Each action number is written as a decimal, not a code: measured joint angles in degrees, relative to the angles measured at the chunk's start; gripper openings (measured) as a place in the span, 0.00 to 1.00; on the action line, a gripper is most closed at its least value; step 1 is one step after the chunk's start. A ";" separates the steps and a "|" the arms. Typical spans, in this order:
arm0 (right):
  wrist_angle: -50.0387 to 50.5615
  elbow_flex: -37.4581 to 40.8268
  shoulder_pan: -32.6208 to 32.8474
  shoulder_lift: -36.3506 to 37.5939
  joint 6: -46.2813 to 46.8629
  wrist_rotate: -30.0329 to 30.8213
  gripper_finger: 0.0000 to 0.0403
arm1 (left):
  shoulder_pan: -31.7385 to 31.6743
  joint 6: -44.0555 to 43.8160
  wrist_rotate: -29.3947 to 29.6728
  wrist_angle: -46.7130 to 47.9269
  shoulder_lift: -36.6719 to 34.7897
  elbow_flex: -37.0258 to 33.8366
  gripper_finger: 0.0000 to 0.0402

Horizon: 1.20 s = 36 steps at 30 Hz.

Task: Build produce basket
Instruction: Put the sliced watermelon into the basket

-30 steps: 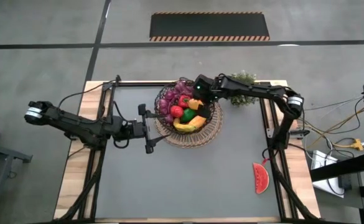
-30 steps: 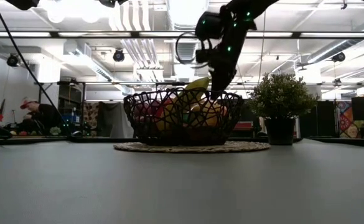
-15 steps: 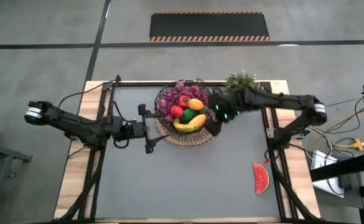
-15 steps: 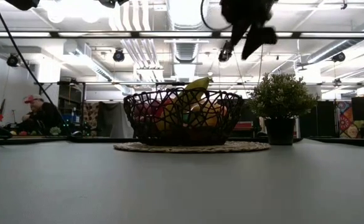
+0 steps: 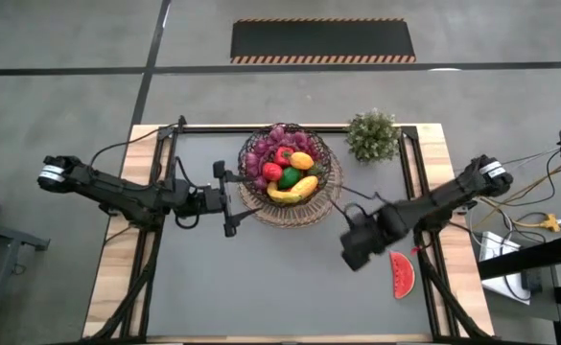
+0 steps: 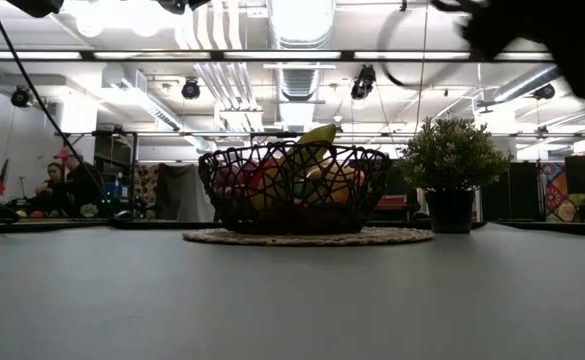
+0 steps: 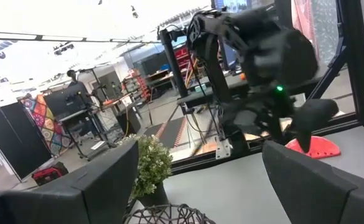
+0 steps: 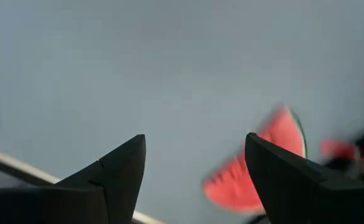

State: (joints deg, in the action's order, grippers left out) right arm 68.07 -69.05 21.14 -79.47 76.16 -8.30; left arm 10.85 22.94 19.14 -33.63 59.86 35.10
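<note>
The dark wire basket (image 5: 290,172) stands on its tan mat (image 6: 302,237) at the table's far middle, holding purple grapes, red peppers, a green lime, an orange piece and a yellow banana (image 5: 294,190). The red watermelon slice (image 5: 401,274) lies flat on the table at the near right; it also shows in the right wrist view (image 8: 256,168). My right gripper (image 5: 354,251) is open and empty, above the table just left of the slice. My left gripper (image 5: 230,201) is open and empty, beside the basket's left rim.
A bushy green potted plant (image 5: 372,135) stands at the far right of the table, right of the basket. The grey tabletop (image 5: 261,278) lies open in front of the basket. People sit in the room behind the table (image 6: 57,185).
My right gripper has left the basket, swung out past its right rim and gone toward the table's near right, and is still moving, now just left of the watermelon slice. The produce in the basket has stayed in place.
</note>
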 joint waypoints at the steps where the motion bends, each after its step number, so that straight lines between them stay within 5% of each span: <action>1: -0.09 1.96 1.58 0.33 2.76 -1.56 0.64 | 0.00 0.00 0.00 0.01 0.00 -0.09 0.80; 9: -0.11 16.26 11.29 4.07 20.60 -14.92 0.64 | 0.00 0.18 0.01 -0.20 0.00 -0.64 0.80; 17: -5.72 25.24 14.75 7.11 25.88 -19.08 0.64 | 0.00 0.33 0.02 -0.42 0.00 -0.73 0.80; 28: -15.11 31.26 15.90 6.59 24.23 -19.07 0.61 | 0.00 0.48 0.04 -0.39 0.02 -0.82 0.80; 36: -20.56 32.69 15.90 6.79 21.99 -15.89 0.43 | 0.00 0.47 0.04 -0.39 0.02 -0.82 0.80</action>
State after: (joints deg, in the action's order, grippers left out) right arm 47.50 -36.36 37.04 -72.69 98.15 -24.18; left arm 10.85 23.41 19.18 -34.02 59.88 34.28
